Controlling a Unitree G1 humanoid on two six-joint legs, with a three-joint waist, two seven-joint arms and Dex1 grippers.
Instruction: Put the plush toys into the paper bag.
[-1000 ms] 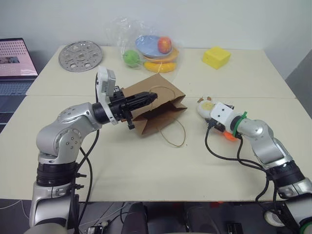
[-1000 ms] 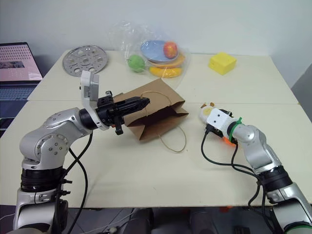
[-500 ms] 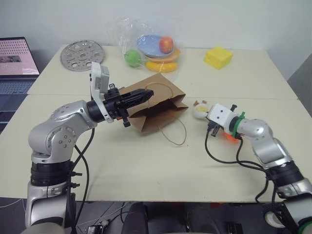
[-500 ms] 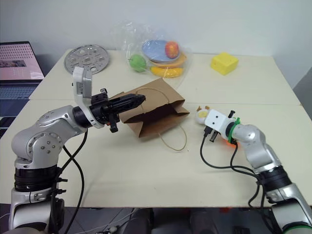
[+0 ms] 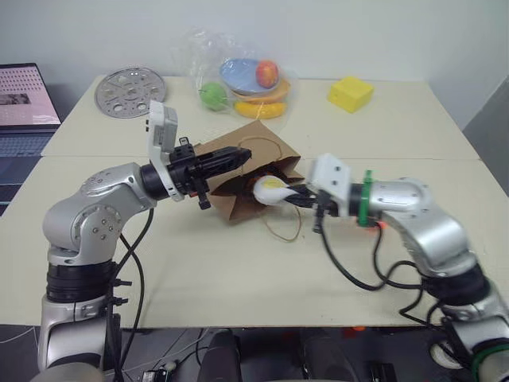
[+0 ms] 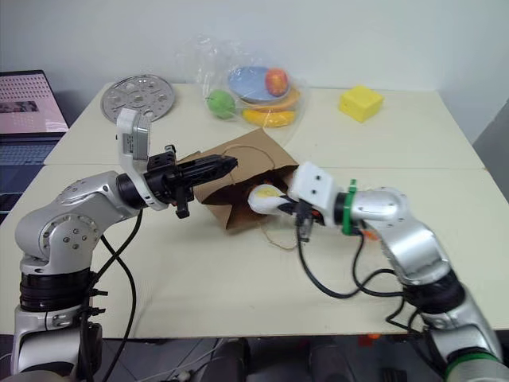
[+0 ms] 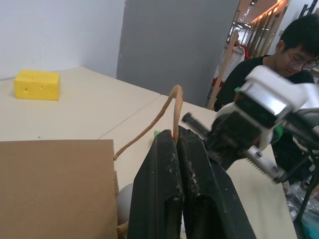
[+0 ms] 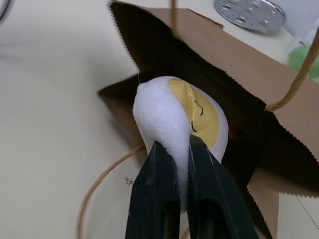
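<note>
Right gripper [image 6: 280,204] pinches the white egg plush [image 6: 263,196], fingers pressed together on its soft rim; the right wrist view shows the egg [image 8: 182,115] just past the fingertips, yellow patch with a small stitched face turned up, sitting at the dark mouth of the paper bag [image 8: 239,79]. In the head views the egg is at 9 o'clock of the right gripper, touching the bag opening.

Left gripper [image 5: 238,154] is squeezed shut on the bag's twine handle [image 7: 167,107], holding the upper edge of the paper bag [image 5: 238,195] lifted; the bag lies on its side on the table [image 5: 199,270], mouth facing 3 o'clock toward the right arm. A second twine loop [image 5: 286,227] trails on the table at 6 o'clock of the mouth.

Orange carrot plush [image 5: 370,225]: just a sliver visible under the right forearm, on the table at 3 o'clock of the bag.

Count: one bag, two plush toys, one yellow block [image 5: 351,93] at 1 o'clock of the bag, one clear plastic bag of toy fruit [image 5: 246,76] at 12, one perforated metal disc [image 5: 130,91] at 11, one laptop [image 5: 28,99] at 9–10.

No readable writing or brand anywhere. A person [image 7: 294,45] sits behind the table in the left wrist view.
</note>
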